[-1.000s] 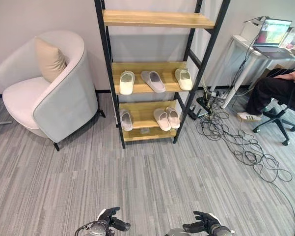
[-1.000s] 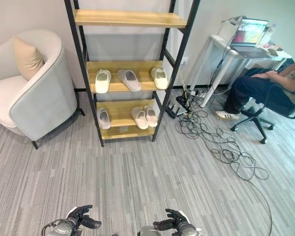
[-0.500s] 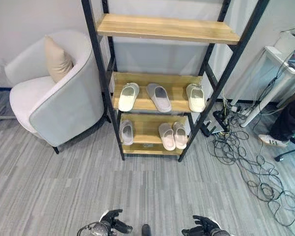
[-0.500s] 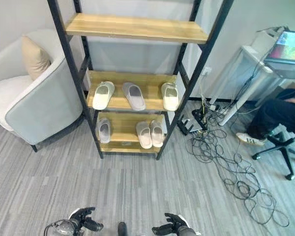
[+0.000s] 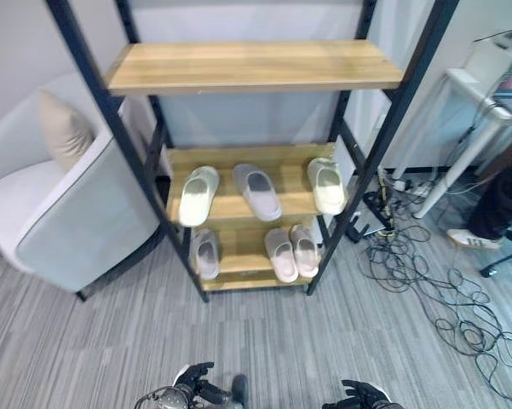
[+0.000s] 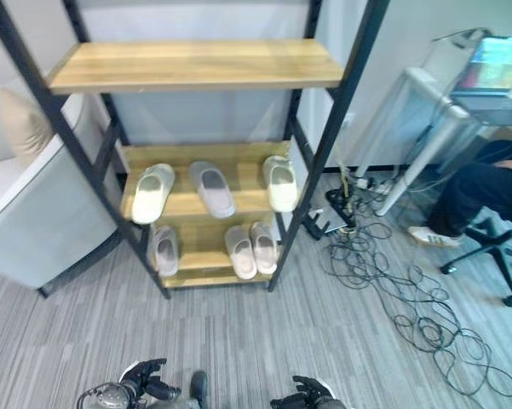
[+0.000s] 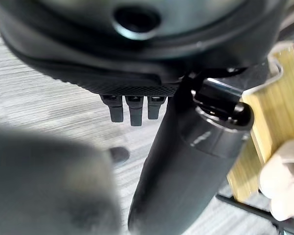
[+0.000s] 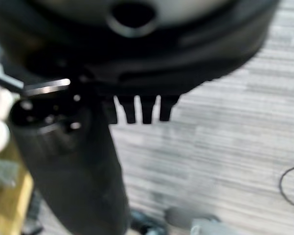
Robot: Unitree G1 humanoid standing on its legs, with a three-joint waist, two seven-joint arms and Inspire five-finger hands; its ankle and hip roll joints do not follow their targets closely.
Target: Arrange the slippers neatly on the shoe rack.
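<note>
On the grey floor (image 5: 264, 341) stands the shoe rack (image 5: 247, 64); 6 slippers (image 5: 257, 192) lie unevenly. Both hands, left hand (image 5: 192, 388) and right hand (image 5: 358, 396), hang relaxed and empty; reaching low, an arm could hit the frame.

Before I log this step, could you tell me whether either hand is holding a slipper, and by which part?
Nothing is held. The left hand and right hand hang low and empty, while the slippers all sit on the shoe rack.

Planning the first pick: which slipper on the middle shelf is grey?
The centre slipper, angled between the cream slipper on its left and the pale one on its right.
</note>
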